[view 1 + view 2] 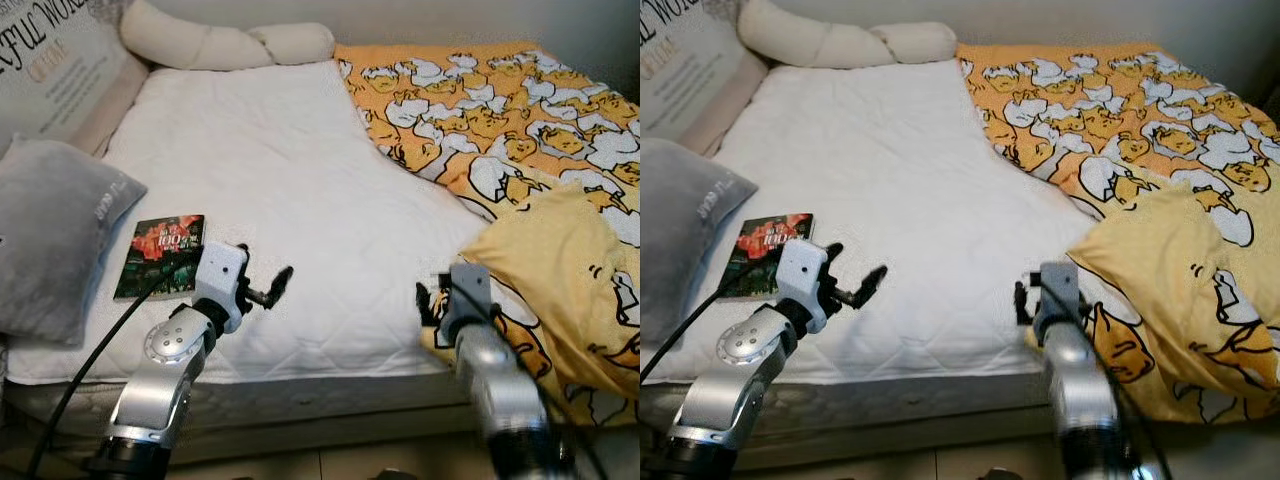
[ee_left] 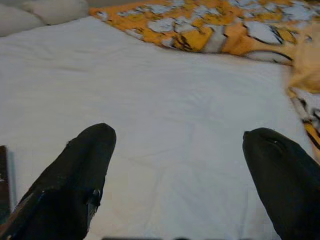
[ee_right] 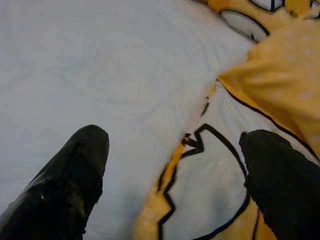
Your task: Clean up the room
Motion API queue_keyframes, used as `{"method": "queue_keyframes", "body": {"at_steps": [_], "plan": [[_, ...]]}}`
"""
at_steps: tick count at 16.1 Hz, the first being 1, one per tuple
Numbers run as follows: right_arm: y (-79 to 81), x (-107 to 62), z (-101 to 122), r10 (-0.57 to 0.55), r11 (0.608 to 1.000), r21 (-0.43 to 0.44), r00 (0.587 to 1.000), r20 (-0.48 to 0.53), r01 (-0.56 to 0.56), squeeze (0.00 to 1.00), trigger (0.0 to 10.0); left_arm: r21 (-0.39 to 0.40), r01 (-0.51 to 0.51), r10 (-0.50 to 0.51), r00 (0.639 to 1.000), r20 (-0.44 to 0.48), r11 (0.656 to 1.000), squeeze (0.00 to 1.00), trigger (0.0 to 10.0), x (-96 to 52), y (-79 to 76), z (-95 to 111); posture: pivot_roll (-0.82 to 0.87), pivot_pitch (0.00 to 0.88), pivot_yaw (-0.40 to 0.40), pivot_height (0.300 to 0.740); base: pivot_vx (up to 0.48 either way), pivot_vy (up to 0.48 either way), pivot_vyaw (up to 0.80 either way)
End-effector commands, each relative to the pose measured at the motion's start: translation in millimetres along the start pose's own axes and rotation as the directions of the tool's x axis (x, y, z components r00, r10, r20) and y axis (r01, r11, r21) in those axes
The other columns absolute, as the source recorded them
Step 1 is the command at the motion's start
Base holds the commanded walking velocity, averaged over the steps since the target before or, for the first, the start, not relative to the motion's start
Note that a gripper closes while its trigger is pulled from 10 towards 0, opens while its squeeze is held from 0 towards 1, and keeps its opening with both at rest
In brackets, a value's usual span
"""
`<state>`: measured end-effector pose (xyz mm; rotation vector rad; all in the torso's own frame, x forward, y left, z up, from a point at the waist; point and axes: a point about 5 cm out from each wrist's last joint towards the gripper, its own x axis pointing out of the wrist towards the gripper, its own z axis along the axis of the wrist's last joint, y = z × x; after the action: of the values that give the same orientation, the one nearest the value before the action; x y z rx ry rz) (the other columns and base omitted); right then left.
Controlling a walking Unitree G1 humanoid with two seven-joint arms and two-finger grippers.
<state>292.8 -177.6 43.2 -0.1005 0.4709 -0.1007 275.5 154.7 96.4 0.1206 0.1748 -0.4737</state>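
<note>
Spreading wide apart, the fingers (image 2: 75,185) of the left gripper (image 1: 262,285) were held above the white mattress (image 1: 290,190), nothing between them and nothing touched. A book (image 1: 160,255) was seen just beside that arm, flat on the mattress near a grey pillow (image 1: 50,240). The right gripper (image 1: 432,300) was likewise parted, its fingers (image 3: 65,185) set over the edge of the yellow duck-print blanket (image 1: 560,260), where the crumpled cloth met the bare sheet; whether the cloth was touched could not be told. A long cream bolster (image 1: 220,42) was laid along the head of the bed.
</note>
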Motion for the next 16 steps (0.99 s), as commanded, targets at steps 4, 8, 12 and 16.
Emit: {"method": "queue_keyframes", "body": {"at_steps": [4,8,12,16], "plan": [[-35.9,26.8,2,-0.102,0.994,-0.046,0.988,-0.120,0.097,1.00,10.0,0.025,0.208,-0.207,0.977,-0.043,0.978,0.00,10.0,-9.1,-7.9,5,0.09,0.000,0.014,0.740,0.000,0.000,0.00],[-54.6,32.4,-1,-0.132,0.991,-0.031,0.975,-0.179,0.129,0.00,10.0,0.030,0.345,-0.341,0.936,-0.093,0.938,0.00,10.0,-26.9,-13.7,5,0.13,0.000,0.034,0.740,0.000,0.000,0.00],[-67.7,33.3,-10,-0.060,0.982,0.165,0.975,-0.215,0.096,0.00,9.1,0.039,0.405,-0.397,0.907,-0.139,0.913,0.00,10.0,-55.8,-11.0,17,0.21,0.015,0.089,0.740,0.000,0.000,0.00],[-78.7,29.3,-22,-0.091,0.985,0.121,0.961,-0.261,0.126,0.00,2.7,0.029,0.462,-0.450,0.876,-0.175,0.887,0.00,10.0,-78.9,-15.9,29,0.27,0.081,0.106,0.740,0.000,0.000,0.00]]}}
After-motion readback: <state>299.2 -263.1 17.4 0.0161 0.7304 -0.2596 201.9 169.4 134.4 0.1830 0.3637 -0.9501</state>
